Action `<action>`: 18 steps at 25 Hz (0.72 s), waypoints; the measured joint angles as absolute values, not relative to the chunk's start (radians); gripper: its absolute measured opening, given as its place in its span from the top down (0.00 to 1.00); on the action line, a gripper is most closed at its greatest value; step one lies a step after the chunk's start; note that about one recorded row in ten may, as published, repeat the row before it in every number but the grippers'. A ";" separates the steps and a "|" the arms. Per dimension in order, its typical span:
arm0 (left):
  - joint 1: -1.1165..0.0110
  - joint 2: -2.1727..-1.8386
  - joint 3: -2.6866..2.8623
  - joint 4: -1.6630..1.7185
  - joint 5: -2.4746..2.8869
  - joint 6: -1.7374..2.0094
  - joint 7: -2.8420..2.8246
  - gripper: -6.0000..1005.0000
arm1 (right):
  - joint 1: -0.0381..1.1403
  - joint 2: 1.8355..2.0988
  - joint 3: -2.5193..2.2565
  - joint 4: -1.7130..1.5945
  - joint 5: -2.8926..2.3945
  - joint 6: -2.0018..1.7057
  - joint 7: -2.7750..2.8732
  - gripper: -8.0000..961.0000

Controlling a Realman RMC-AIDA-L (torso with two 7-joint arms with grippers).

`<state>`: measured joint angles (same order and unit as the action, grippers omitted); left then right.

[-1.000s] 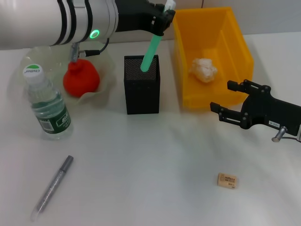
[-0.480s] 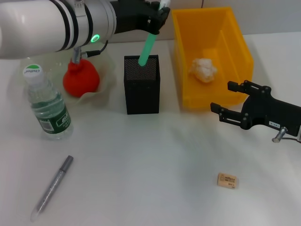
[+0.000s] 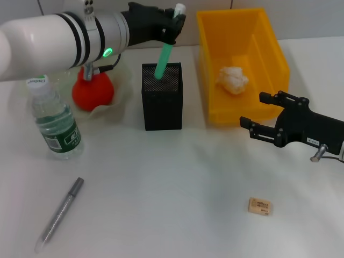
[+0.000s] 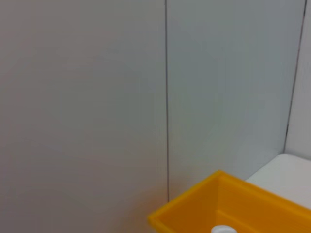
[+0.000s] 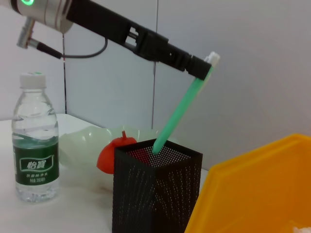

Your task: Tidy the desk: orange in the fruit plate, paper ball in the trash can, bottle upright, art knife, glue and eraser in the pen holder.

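The left gripper point(image 3: 173, 24) hangs just above the pen holder point(image 3: 162, 97), clenched on the top end of a green glue stick point(image 3: 163, 55) whose lower end already dips inside the mesh, leaning toward the far side. To finish this well, I'd say the stick should go a little deeper before the fingers let go, so it slides down along the wall and doesn't tip out over the rim or nudge the holder.

The right gripper point(image 3: 258, 129) waits on the other side of the pen holder, in front of the trash can point(image 3: 263, 43), fingers spread and holding nothing.

Counting around the pen holder: one orange point(image 3: 92, 90) in the one fruit plate point(image 3: 121, 80) beside it, one bottle point(image 3: 52, 121) upright nearer me, one paper ball point(image 3: 233, 79) inside the one yellow bin, one art knife point(image 3: 59, 215) and one eraser point(image 3: 259, 206) lying loose on the desk point(image 3: 172, 188), well in front of the holder.
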<state>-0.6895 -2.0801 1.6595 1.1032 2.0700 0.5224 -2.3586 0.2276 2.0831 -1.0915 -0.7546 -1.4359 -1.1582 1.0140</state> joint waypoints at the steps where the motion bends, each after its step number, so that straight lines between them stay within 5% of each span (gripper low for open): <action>1: -0.690 -2.080 1.659 1.103 2.070 0.522 -2.359 0.68 | 0.228 2.083 -1.093 -0.755 -1.436 -1.158 1.015 0.20; 18: -0.670 -2.080 1.733 1.005 2.032 0.432 -2.361 0.66 | 0.221 2.085 -1.103 -0.776 -1.435 -1.180 1.032 0.20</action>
